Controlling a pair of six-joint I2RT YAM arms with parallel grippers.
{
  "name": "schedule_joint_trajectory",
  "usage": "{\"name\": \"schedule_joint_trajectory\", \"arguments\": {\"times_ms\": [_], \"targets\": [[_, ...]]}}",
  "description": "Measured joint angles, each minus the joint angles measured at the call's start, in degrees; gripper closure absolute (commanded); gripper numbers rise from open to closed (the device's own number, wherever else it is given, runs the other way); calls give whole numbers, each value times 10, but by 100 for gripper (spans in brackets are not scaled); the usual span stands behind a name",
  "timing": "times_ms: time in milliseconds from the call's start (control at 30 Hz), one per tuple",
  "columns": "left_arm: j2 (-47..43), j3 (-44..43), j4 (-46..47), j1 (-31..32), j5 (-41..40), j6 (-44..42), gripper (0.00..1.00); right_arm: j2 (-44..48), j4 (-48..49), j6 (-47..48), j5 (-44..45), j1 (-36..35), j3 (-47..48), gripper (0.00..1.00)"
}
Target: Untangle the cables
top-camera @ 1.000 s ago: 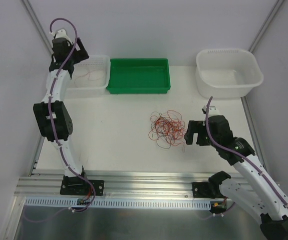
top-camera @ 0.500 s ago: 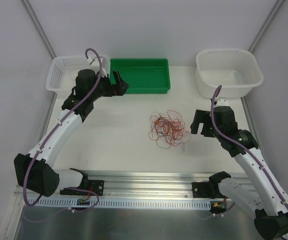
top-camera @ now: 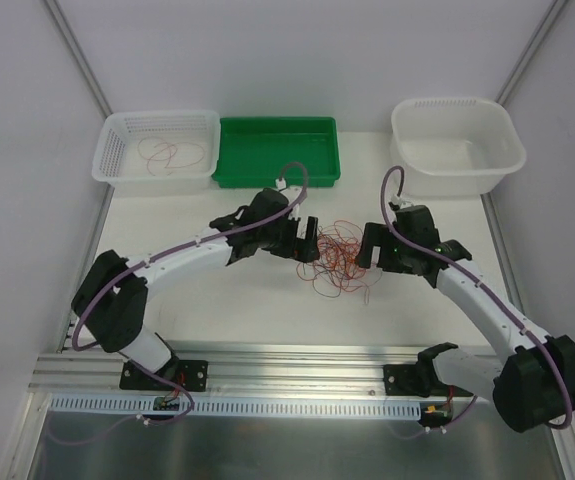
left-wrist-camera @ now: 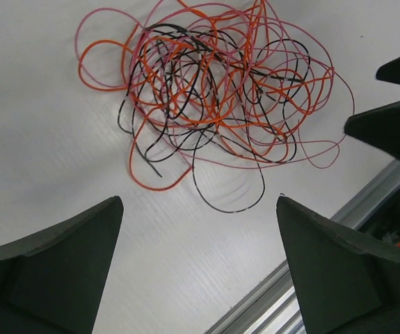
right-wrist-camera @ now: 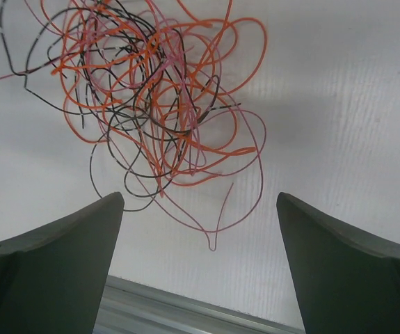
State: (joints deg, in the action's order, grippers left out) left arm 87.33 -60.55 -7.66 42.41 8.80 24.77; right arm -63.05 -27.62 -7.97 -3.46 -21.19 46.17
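Cables [left-wrist-camera: 206, 90]: tangle cut off at top | left fingers [left-wrist-camera: 53, 264]: apart | right fingers [right-wrist-camera: 46, 257]: apart

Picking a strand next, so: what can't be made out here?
Top view: left gripper covers the tangle on its left; strands too thin to trace.
Left wrist: tangle cut off by the top frame edge.
Right wrist: the same.
Mesh basket: its wires too small to count.
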Motion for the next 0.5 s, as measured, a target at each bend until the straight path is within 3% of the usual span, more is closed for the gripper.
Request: {"name": "schedule_joint_trajectory", "arguments": {"times_ms": [167,333,400,433,500], "targets": [[76,-47,14,32,-23,4,16,-56,54,-11,-29,0,-31,9],[137,-59,19,42,-64,17,34,-107,105,-21,-47,-11,-37,18],[156,-59,19,42,-76,20,49,-125,120,-23,-49,-22,-37,25],[164,-59,19,42,-82,21,55,-134,127,-24,-50,-28,-37,34],[174,-59,18,42,-96,25,77,-144,137,-28,-50,-38,-38,44]]}}
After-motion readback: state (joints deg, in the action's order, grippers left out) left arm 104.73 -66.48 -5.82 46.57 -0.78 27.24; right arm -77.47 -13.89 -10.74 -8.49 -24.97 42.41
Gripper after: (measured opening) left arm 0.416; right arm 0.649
